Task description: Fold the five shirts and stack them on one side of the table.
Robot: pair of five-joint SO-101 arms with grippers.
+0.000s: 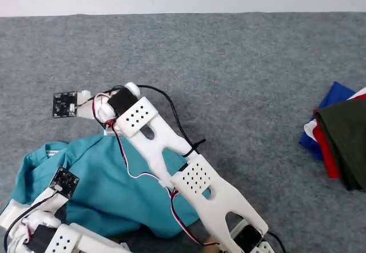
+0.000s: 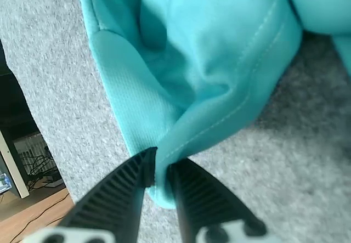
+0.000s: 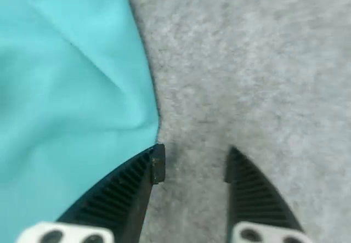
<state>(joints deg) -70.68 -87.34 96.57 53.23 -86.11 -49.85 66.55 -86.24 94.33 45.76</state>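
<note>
Teal cotton shirt [image 1: 108,190] lies crumpled on the grey felt tabletop [image 1: 240,64]. The left gripper [image 2: 159,171] pinches its hem. The right gripper [image 3: 192,166] moves with jaws apart beside its edge. A stack of folded shirts [image 1: 340,141] sits well apart, and a wooden floor [image 2: 33,221] lies beyond.

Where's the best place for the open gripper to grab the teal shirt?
Grip the shirt by its loose edge beside the right gripper, sliding in from the bare table side. That edge lies flat and reachable, while the left gripper pinches another folded edge.

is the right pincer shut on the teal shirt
No, the right pincer is open, its jaws apart over the bare grey table, with the teal shirt beside one jaw.
</note>
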